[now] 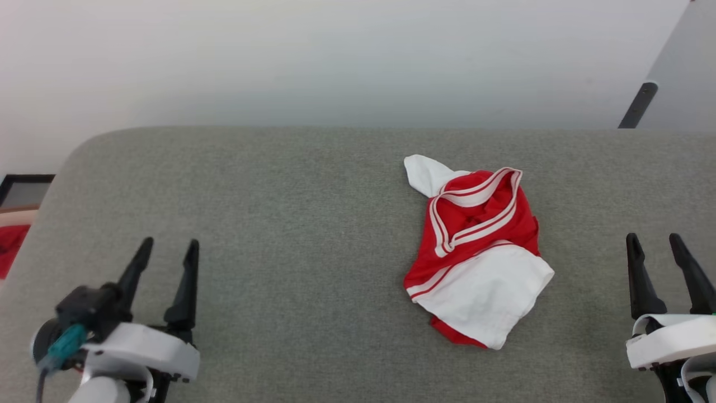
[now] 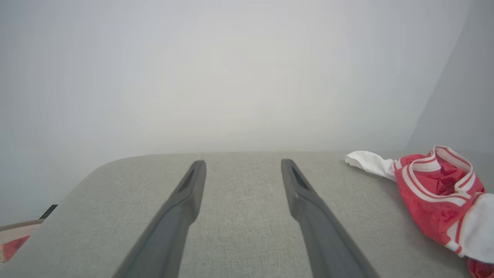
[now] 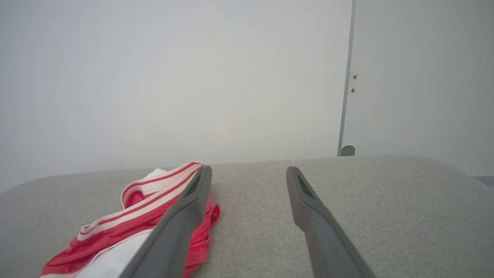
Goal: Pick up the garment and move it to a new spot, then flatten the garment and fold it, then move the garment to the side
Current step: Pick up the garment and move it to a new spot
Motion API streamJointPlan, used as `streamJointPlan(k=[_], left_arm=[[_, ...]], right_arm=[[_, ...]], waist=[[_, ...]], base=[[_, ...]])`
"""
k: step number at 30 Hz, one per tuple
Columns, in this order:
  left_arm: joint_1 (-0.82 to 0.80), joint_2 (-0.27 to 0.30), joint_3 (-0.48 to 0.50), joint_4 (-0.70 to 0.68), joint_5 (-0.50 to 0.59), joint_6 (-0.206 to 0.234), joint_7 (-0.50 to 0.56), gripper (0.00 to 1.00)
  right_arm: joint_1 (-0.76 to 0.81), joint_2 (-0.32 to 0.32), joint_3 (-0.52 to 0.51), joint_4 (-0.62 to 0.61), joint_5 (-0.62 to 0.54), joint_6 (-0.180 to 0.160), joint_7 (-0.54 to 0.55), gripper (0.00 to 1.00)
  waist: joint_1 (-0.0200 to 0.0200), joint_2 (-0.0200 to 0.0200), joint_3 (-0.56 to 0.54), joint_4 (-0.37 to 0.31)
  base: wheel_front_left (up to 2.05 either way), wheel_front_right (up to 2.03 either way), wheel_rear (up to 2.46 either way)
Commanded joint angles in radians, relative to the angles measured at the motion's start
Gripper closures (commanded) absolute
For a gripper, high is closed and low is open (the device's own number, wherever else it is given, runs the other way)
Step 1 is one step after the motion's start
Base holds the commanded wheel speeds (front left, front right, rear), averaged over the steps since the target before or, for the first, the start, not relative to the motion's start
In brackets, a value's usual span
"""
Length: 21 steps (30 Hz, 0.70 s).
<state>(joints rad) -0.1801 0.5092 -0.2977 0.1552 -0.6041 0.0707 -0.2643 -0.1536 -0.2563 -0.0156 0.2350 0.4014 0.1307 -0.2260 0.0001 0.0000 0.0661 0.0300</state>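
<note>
The garment lies crumpled in a heap on the grey fabric table, right of centre: red cloth with red-white striped trim and white sleeves. Its lettering is hidden in the folds. My left gripper hovers open at the lower left, far from the cloth, nothing between its fingers. At the lower right my right gripper is open too, a short way right of the heap. In the left wrist view the garment sits off to the right of my left gripper. In the right wrist view the garment lies left of my right gripper.
The table's far edge meets a pale wall. A dark bar leans at the back right. Past the table's rounded left corner are a dark frame and something red on the floor.
</note>
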Motion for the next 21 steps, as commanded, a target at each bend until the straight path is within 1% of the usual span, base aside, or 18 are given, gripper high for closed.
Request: streamJointPlan(k=[1, 4, 8, 11, 16, 21], left_arm=[[0.033, -0.018, 0.037, -0.029, 0.037, 0.001, 0.000, 0.00], [0.082, -0.055, 0.097, -0.072, 0.093, -0.014, 0.000, 0.00], [0.128, -0.093, 0.140, -0.081, 0.139, -0.043, 0.000, 0.00], [0.151, -0.115, 0.150, -0.057, 0.177, -0.058, 0.000, 0.00], [0.163, -0.160, 0.186, -0.043, 0.206, -0.087, 0.000, 0.00], [0.159, -0.188, 0.211, -0.033, 0.235, -0.111, 0.000, 0.00]], right_arm=[[-0.010, 0.003, -0.006, -0.012, -0.010, 0.000, -0.005, 0.00], [-0.008, 0.010, -0.013, -0.033, -0.009, 0.000, -0.005, 0.00], [0.011, 0.025, -0.009, -0.042, -0.014, 0.000, -0.002, 0.00], [0.023, 0.034, -0.004, -0.033, -0.013, 0.000, -0.001, 0.00], [0.024, 0.042, -0.007, -0.028, -0.012, 0.000, -0.006, 0.00], [0.024, 0.043, -0.009, -0.025, -0.012, 0.000, -0.008, 0.00]], waist=[[-0.0001, 0.0000, -0.002, -0.009], [-0.0001, 0.0000, -0.003, -0.016], [-0.0001, 0.0000, -0.004, -0.020], [-0.0001, 0.0000, -0.004, -0.019], [-0.0001, 0.0000, -0.002, -0.016], [-0.0001, 0.0000, -0.006, -0.011]], base=[[0.00, 0.00, 0.00], [0.00, 0.00, 0.00], [0.00, 0.00, 0.00], [0.00, 0.00, 0.00], [0.00, 0.00, 0.00], [0.00, 0.00, 0.00]])
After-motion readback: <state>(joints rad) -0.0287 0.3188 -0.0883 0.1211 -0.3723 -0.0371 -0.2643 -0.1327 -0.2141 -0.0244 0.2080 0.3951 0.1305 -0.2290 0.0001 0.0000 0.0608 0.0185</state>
